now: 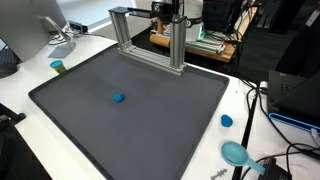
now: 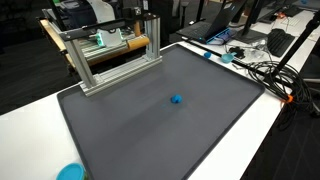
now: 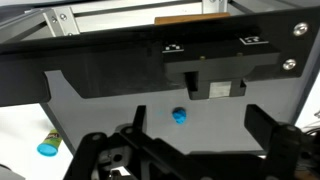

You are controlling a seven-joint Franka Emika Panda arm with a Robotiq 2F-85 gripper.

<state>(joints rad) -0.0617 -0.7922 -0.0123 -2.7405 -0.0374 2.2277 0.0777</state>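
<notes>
Exterior view: a small blue piece (image 1: 118,98) lies alone on a large dark grey mat (image 1: 160,130), left of its middle. An aluminium frame (image 1: 150,45) stands on the mat's far edge. The mat covers most of a white table (image 1: 20,110). On the bare table lie a teal cup (image 1: 58,67), another small blue piece (image 1: 226,121) and a green tub with a teal lid (image 1: 235,152). I cannot pick out the gripper with certainty here.

Exterior view from another side: the blue piece (image 2: 176,99) sits near the mat's (image 2: 140,135) middle, well apart from the frame (image 2: 115,60). A wooden board (image 2: 125,42) lies behind the frame. Cables (image 2: 270,75) trail over the table's far end, and the room behind is a cluttered lab or office.

Wrist view: the gripper (image 3: 185,160) enters from the bottom edge. Its black fingers (image 3: 95,150) stand wide apart with nothing between them. The blue piece (image 3: 179,116) shows on the mat between and beyond them, not touched. A green tub with a teal lid (image 3: 47,148) sits on white table at lower left.

Judging by this, nothing is grasped. The piece rests free on the mat, and all handling of it remains.
</notes>
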